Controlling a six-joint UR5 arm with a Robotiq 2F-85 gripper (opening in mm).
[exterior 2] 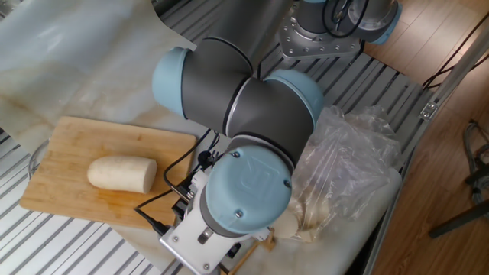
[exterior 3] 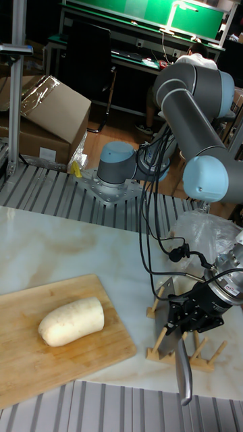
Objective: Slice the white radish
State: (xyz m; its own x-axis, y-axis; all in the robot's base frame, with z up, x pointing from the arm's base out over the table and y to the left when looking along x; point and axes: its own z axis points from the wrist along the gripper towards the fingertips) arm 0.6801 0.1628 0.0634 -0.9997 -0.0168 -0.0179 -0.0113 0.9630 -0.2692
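The white radish lies on its side on a bamboo cutting board, flat cut end toward the arm. In the tall fixed view my gripper hangs right of the board, over a wooden rack. It is shut on a knife, whose silver handle points down toward the table's front edge. The knife is a hand's width clear of the radish. In the fixed view the arm's big wrist joint hides the gripper and the knife.
A crumpled clear plastic bag with pale round slices lies right of the arm. Cables trail across the marble top. The robot base stands at the back, and the slatted metal table edge runs along the front.
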